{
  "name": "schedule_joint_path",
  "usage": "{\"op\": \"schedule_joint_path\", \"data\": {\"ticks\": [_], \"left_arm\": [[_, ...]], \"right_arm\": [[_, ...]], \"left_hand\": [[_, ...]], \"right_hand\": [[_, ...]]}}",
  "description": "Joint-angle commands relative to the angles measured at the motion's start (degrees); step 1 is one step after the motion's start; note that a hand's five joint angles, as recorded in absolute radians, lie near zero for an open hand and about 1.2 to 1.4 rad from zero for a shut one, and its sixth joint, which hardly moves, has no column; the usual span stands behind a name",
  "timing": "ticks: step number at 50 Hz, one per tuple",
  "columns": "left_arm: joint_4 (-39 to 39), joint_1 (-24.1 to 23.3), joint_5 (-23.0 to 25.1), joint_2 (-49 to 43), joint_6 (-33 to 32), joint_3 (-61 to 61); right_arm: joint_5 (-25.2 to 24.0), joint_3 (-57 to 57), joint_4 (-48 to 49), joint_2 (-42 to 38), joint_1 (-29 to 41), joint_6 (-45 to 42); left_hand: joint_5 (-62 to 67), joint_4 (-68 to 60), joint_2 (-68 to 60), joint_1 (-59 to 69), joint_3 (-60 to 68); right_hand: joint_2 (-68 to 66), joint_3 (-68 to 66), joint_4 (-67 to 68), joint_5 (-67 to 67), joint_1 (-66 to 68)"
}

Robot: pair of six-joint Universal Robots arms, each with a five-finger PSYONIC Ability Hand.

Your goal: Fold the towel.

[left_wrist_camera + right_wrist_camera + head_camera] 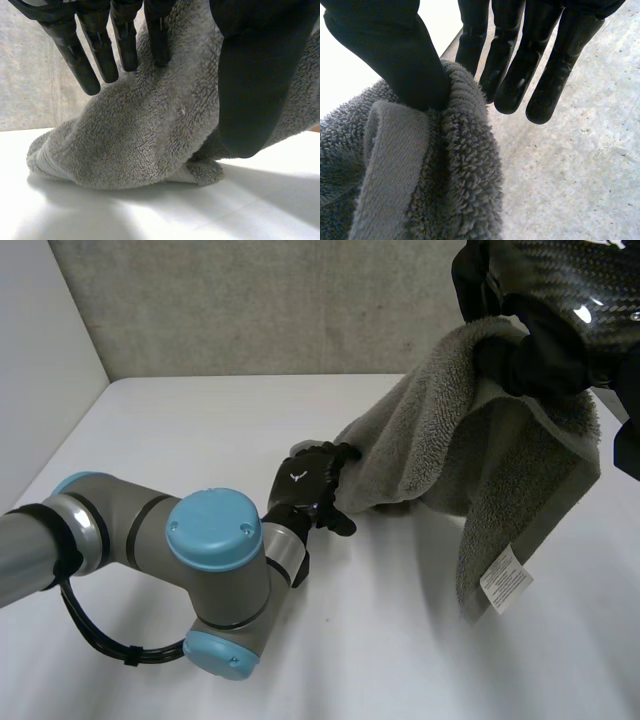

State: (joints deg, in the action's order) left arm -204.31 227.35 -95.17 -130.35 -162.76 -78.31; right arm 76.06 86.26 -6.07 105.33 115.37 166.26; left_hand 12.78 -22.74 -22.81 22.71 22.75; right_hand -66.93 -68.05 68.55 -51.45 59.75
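A grey terry towel hangs from my right hand, which is raised at the far right of the white table. In the right wrist view, the thumb of my right hand pinches the hemmed edge of the towel against a finger, while the other fingers stay straight. The towel's lower end rests bunched on the table. There my left hand touches it. In the left wrist view, the fingers are straight and spread over the towel, with the thumb beside it.
A white label dangles from the towel's hanging corner near the table's right side. A grey wall bounds the table's far edge. My left arm lies across the near left of the table.
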Motion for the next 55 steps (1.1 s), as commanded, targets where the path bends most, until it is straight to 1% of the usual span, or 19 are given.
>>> {"op": "schedule_joint_path", "data": {"ticks": [1,11,13,14,15,16,17,24,29,32,34,36,43,45,46,50,51,53,55], "left_arm": [[-1.7,-0.6,1.4,-1.9,0.7,0.9],[-7.6,-0.6,1.6,-5.4,5.8,3.4],[-8.6,-0.6,1.6,-6.3,6.8,4.2],[-8.6,-0.6,1.7,-6.3,6.8,4.2],[-8.6,-0.6,1.6,-6.5,6.8,4.3],[-8.6,-0.6,1.6,-6.5,6.8,4.3],[-8.6,-0.5,1.5,-6.5,6.9,4.3],[-7.6,1.1,1.0,-3.9,7.4,2.5],[-6.9,10.0,1.2,8.0,5.6,-2.9],[-6.1,12.1,1.7,11.3,4.4,-3.6],[-2.6,16.1,2.1,17.8,0.1,-4.6],[0.0,17.2,2.9,20.6,-2.6,-4.7],[12.1,17.8,10.9,28.2,-13.8,-3.7],[19.1,17.7,13.3,32.6,-20.2,-3.2],[19.1,17.7,13.3,32.6,-20.2,-3.2],[27.4,18.1,13.5,35.2,-31.8,-2.7],[27.4,18.1,13.5,35.3,-31.8,-2.7],[29.3,18.0,12.9,34.7,-39.3,-3.8],[29.4,17.8,12.7,33.9,-42.1,-4.5]], "right_arm": [[0.1,-0.2,0.0,0.6,0.0,0.7],[-0.2,-1.1,0.2,1.1,0.2,4.6],[-0.2,-1.3,0.3,1.0,0.2,4.9],[-0.2,-1.6,0.4,0.8,0.2,5.1],[-0.2,-1.6,0.4,0.8,0.2,5.1],[-0.1,-1.7,0.4,0.7,0.1,5.3],[-0.1,-1.7,0.5,0.5,0.1,5.3],[-0.5,-1.7,0.8,0.0,-0.7,5.3],[-0.9,-1.4,0.8,-0.1,-1.3,5.3],[-1.1,-1.1,0.9,-0.9,-2.6,5.3],[-1.2,-1.1,0.9,-1.4,-3.1,5.2],[-1.2,-1.3,0.9,-2.8,-3.9,5.2],[-1.5,-2.6,0.8,-7.9,-4.1,4.9],[-2.0,-2.9,0.7,-9.4,-4.1,4.9],[-2.3,-3.2,0.7,-11.1,-4.2,4.6],[-3.1,-3.7,0.4,-14.6,-4.2,3.8],[-3.5,-4.3,-0.1,-16.5,-4.4,3.2],[-3.8,-4.6,-0.2,-18.5,-4.7,2.3],[-3.8,-4.9,-0.3,-20.6,-5.2,1.1]], "left_hand": [[4.6,-4.6,-4.6,4.7,4.6],[19.6,-19.6,-19.5,19.6,19.6],[36.8,-36.8,-36.8,36.8,36.8],[36.9,-36.9,-36.9,37.0,36.9],[49.5,-49.6,-49.5,49.6,49.6],[49.7,-49.7,-49.6,49.7,49.7],[57.1,-57.2,-57.1,57.2,57.2],[57.2,-57.3,-57.2,57.3,57.2],[57.2,-57.3,-57.2,57.3,57.2],[57.2,-57.3,-57.2,57.3,57.2],[57.2,-57.3,-57.2,57.3,57.2],[57.2,-57.3,-57.2,57.3,57.2],[57.2,-57.3,-57.2,57.3,57.2],[57.2,-57.3,-57.2,57.3,57.2],[57.2,-57.3,-57.2,57.3,57.2],[57.2,-57.3,-57.2,57.3,57.2],[57.2,-57.3,-57.2,57.3,57.2],[57.2,-57.3,-57.2,57.3,57.2],[57.2,-57.3,-57.2,57.3,57.2]], "right_hand": [[-13.1,-12.0,11.4,-18.6,20.2],[-13.1,-12.0,11.4,-18.6,20.2],[-13.1,-12.0,11.4,-18.6,20.2],[-13.1,-12.0,11.4,-18.6,20.2],[-13.1,-12.0,11.4,-18.6,20.2],[-13.1,-12.0,11.4,-18.6,20.2],[-13.1,-12.0,11.4,-18.6,20.2],[-13.1,-12.0,11.4,-18.6,20.2],[-13.1,-12.0,11.4,-18.6,20.2],[-13.1,-12.0,11.4,-18.6,20.2],[-13.1,-12.0,11.4,-18.6,20.2],[-13.1,-12.0,11.4,-18.6,20.2],[-13.1,-12.0,11.4,-18.6,20.2],[-13.1,-12.0,11.4,-18.6,20.2],[-13.1,-12.0,11.4,-18.6,20.2],[-13.1,-12.0,11.4,-18.6,20.2],[-13.1,-12.0,11.4,-18.6,20.2],[-13.1,-12.0,11.4,-18.6,20.2],[-13.1,-12.0,11.4,-18.6,20.2]]}}
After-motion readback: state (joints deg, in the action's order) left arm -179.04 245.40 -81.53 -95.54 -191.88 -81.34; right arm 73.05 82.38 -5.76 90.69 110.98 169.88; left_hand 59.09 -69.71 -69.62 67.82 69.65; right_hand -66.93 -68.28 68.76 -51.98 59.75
